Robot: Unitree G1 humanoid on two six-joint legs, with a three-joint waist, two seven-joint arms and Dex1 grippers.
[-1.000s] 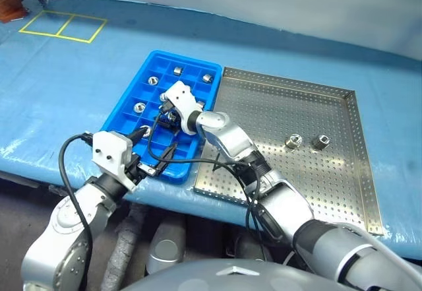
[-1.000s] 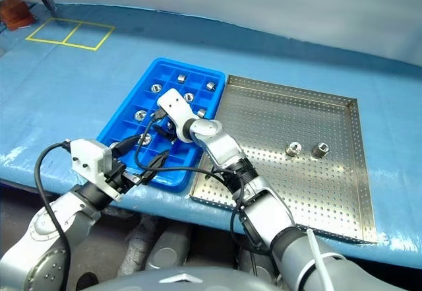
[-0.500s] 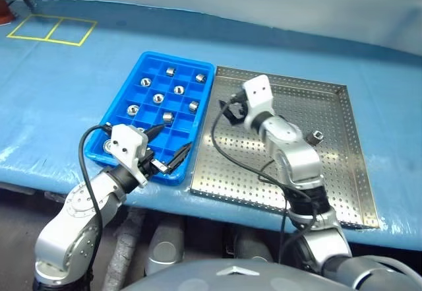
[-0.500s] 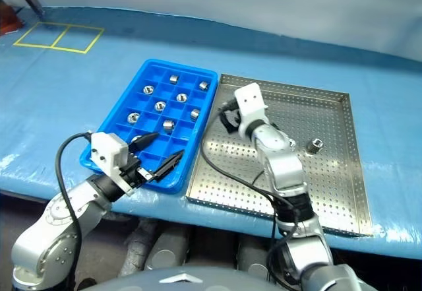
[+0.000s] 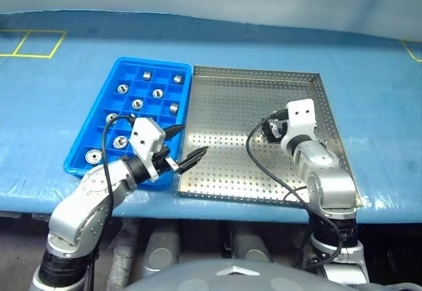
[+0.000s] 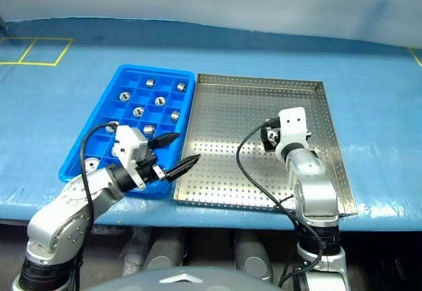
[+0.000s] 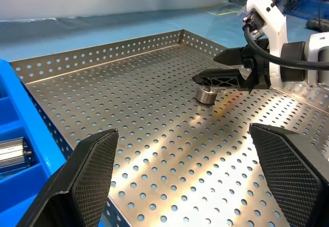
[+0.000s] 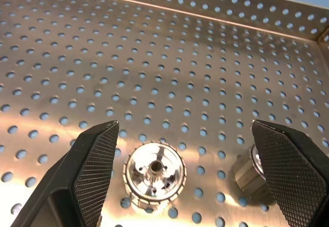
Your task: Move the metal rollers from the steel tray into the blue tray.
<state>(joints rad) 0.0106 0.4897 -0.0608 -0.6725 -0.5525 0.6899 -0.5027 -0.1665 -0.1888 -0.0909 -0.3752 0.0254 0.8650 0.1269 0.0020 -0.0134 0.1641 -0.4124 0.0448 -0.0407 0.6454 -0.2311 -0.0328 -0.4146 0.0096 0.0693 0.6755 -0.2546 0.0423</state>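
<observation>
Swung across from the blue tray to the far right part of the steel tray: right end effector, fingers spread wide. Between those fingers in the wrist view, two metal rollers on the perforated floor, touched by neither finger. One upright just ahead, a short shiny cylinder with a ribbed side, a bright flat top and a small central hole. Second roller beside it, partly hidden by the finger on that side. Nudged slightly toward the steel tray: left end effector, jaws also apart and empty, poised over the seam between the two trays near their front edge. Behind and beside that end effector, several more silver rollers in the blue tray's small square compartments, one per cell, some upright, some on their sides. Under both trays, blue-covered desk.
</observation>
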